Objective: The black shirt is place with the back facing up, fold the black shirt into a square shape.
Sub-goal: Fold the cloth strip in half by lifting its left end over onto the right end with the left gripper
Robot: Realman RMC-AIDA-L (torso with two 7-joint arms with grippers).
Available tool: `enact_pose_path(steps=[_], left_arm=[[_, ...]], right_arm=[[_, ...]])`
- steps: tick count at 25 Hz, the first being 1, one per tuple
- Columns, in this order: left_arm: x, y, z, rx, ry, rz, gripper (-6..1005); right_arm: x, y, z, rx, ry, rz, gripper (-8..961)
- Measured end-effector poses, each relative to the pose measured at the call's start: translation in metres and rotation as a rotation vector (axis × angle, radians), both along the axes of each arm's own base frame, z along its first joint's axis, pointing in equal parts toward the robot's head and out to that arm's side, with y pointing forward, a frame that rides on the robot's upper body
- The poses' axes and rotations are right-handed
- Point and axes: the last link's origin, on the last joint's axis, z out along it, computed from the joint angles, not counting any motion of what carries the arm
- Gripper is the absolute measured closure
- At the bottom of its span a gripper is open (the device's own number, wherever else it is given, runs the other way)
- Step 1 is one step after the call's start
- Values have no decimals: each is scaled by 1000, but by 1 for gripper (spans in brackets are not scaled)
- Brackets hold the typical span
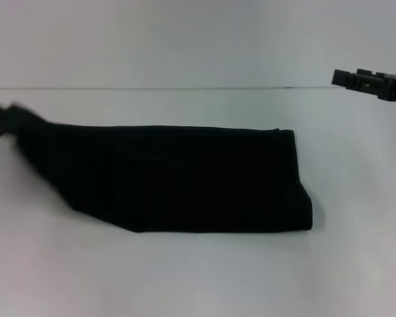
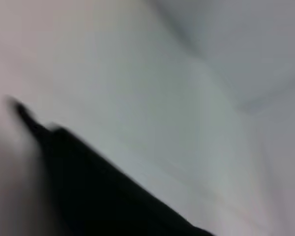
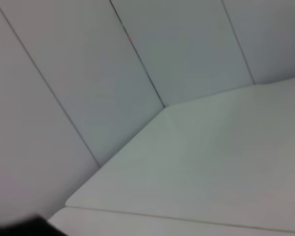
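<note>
Black shirt (image 1: 185,178) on white table (image 1: 198,277)

Left end effector (image 1: 1,120) raised, right end effector (image 1: 373,83) raised

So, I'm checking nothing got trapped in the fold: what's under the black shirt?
Only the white table shows around the black shirt, which lies as a folded band with its left end raised. Whatever sits beneath or between its layers is covered.

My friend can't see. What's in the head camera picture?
A black shirt, folded into a long band, lies across a white table. The left gripper is at the shirt's raised left end, and the right gripper hovers apart at the far right.
</note>
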Motion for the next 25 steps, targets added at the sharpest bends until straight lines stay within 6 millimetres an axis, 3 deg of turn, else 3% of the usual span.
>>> enact_pose_path(steps=[2, 4, 7, 11, 14, 16, 18, 20, 25], left_arm=[[49, 22, -19, -75, -119, -167, 949], [85, 36, -42, -137, -190, -266, 949], [148, 57, -107, -247, -241, -388, 948], [191, 61, -186, -285, -225, -393, 918], [201, 56, -237, -232, -236, -354, 887], [196, 41, -268, -203, -269, -285, 867], [186, 24, -288, -154, -290, -233, 847], [179, 9, -296, -100, -319, -221, 827], [174, -13, -278, -19, -484, -302, 776]], right_arm=[[4, -3, 4, 11, 0, 3, 56], [13, -9, 12, 37, 2, 1, 55], [27, -18, 24, 77, 0, -6, 55], [46, -31, 46, 111, -13, -22, 55], [54, -38, 56, 123, -27, -22, 56], [59, -41, 62, 127, -39, -25, 56], [61, -43, 64, 127, -52, -26, 56], [62, -43, 66, 123, -60, -26, 56], [63, -44, 64, 63, -70, -47, 55]])
